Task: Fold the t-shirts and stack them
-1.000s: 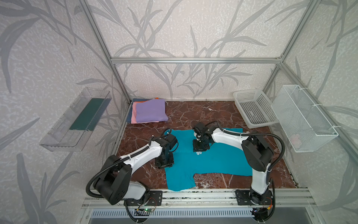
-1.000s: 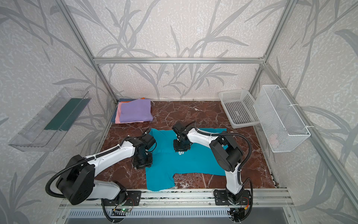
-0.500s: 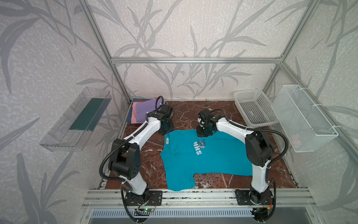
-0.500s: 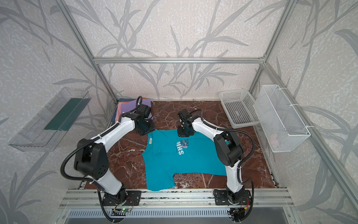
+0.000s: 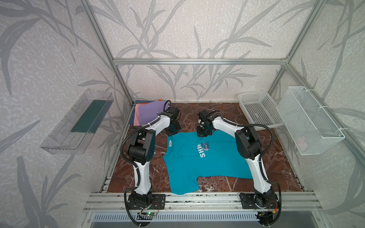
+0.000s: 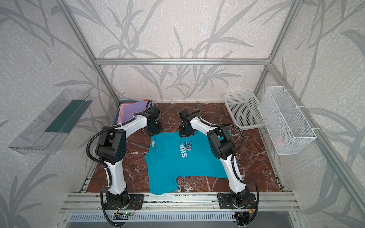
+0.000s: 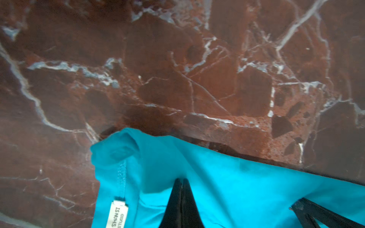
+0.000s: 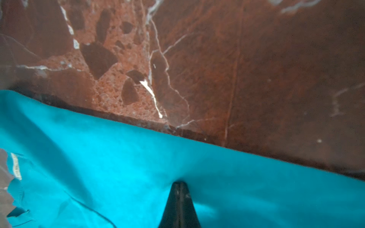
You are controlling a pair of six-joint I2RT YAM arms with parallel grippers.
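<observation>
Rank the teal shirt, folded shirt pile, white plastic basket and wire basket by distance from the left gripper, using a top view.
1. Teal shirt, held in the left gripper.
2. Folded shirt pile, far left corner.
3. Plastic basket, far right.
4. Wire basket, right wall.

Teal tee [image 5: 197, 163] — soft matt cloth; tabletop [image 5: 189, 114] — glossy veined marble.

Teal tee [image 5: 213, 163] – white lettering; red-brown marble table [image 5: 189, 110] – white veins.
</observation>
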